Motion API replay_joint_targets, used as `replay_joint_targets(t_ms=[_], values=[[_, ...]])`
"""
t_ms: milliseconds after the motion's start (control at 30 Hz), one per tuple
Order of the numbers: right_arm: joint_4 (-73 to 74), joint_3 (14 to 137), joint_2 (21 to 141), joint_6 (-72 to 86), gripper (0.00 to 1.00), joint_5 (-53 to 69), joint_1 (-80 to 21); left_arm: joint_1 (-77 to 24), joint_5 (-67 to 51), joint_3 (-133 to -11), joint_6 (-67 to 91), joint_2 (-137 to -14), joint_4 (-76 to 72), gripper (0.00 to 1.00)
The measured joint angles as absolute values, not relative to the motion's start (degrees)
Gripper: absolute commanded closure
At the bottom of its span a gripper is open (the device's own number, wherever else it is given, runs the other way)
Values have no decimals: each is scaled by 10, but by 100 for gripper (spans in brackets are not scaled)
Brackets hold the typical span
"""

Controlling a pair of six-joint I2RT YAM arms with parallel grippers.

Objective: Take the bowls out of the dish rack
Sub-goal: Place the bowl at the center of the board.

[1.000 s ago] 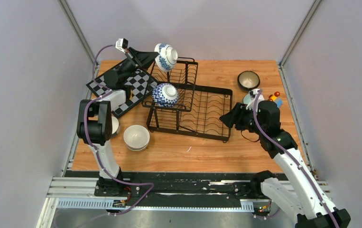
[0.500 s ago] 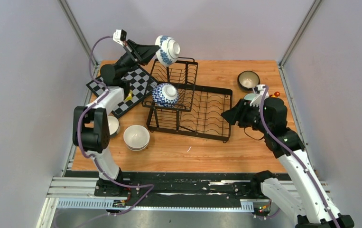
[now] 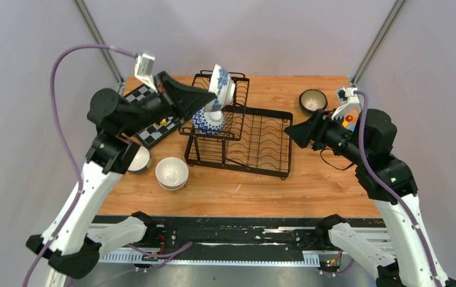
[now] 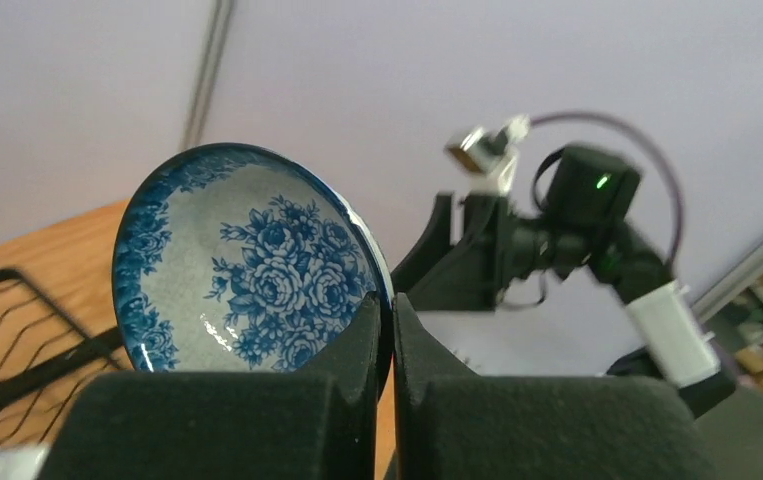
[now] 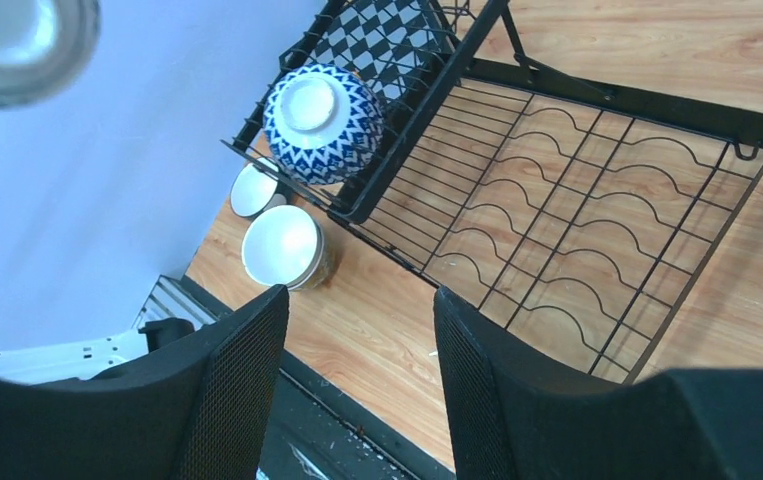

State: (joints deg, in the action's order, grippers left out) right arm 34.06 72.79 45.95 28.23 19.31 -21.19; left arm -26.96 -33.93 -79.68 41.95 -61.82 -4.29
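Floral blue-and-white bowl (image 3: 220, 88) is up in the air over the dish rack's (image 3: 261, 156) raised basket. It's tipped on edge so the rim stands vertical, mouth facing back at the left arm, foot pointing right. Left fingers (image 4: 385, 335) are pinching its rim. A zigzag-patterned bowl (image 5: 322, 122) sits upside down in that basket. Right fingers (image 3: 290, 134) hang spread and empty by the rack's right end, above the tabletop (image 3: 327, 185).
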Motion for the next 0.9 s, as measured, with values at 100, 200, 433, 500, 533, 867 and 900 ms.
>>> replay_joint_targets(t_ms=[100, 200, 433, 500, 533, 867, 900], values=[[376, 770, 464, 279, 40, 193, -217, -303, -288, -780, 321, -561, 63, 100], [417, 827, 478, 271, 38, 195, -226, -352, -223, -777, 223, -529, 160, 100], [528, 979, 541, 222, 34, 195, -285, -522, -96, -773, 59, -509, 321, 100], [559, 1003, 560, 208, 33, 189, -305, -590, -55, -770, 20, -510, 352, 100], [573, 1011, 569, 201, 33, 186, -314, -616, -36, -770, 4, -512, 365, 100], [660, 1040, 624, 170, 33, 172, -388, -851, 185, -760, -140, -577, 443, 100], [664, 1044, 629, 169, 33, 168, -396, -861, 199, -753, -149, -578, 443, 100]])
